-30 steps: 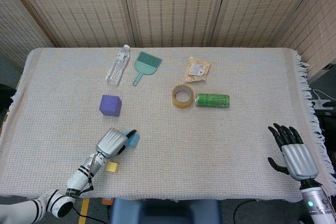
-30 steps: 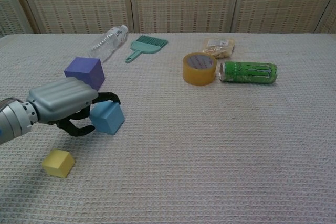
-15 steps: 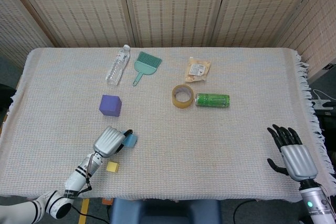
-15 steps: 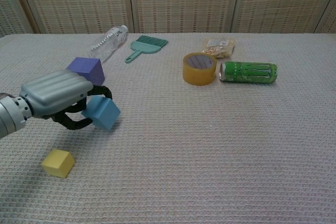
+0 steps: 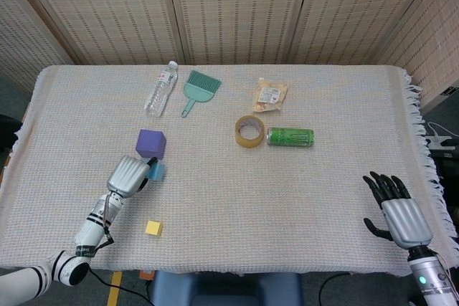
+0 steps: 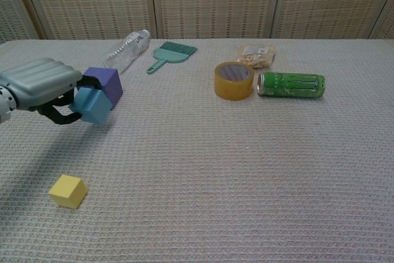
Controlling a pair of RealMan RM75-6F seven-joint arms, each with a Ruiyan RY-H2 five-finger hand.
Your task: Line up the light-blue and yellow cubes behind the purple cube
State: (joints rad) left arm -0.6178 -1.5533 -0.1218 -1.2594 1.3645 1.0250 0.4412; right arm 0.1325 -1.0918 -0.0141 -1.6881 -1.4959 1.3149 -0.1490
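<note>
Woven-mat panels behind, pale waffle-weave cloth on the table (image 5: 337, 177). Far left: left hand (image 5: 128, 175), fingers curled around the light-blue cube (image 6: 93, 105), lifted off the cloth per the chest view, cube tilted with one corner down. It sits right against the near side of the purple cube (image 5: 151, 143), which lies flat on the cloth, edges turned slightly off the table edges; can't tell whether the two touch. Yellow cube (image 5: 153, 228) is loose near the front edge, well apart from the other two, also slightly rotated. Cubes have no long axis to speak of. At the back left, clear water bottle (image 5: 161, 89) lies on its side, long axis roughly front-to-back, cap toward the wall. Just right of it, teal hand brush (image 5: 196, 89), bristles toward the wall, handle pointing toward the front-left. Centre: tape roll (image 5: 249, 131) flat, hole up, with a green can (image 5: 290, 137) on its side just beside it, axis left-right. Snack packet (image 5: 270, 95) behind those. Far right: right hand (image 5: 398, 209) over the front table edge, fingers spread, holding nothing.
</note>
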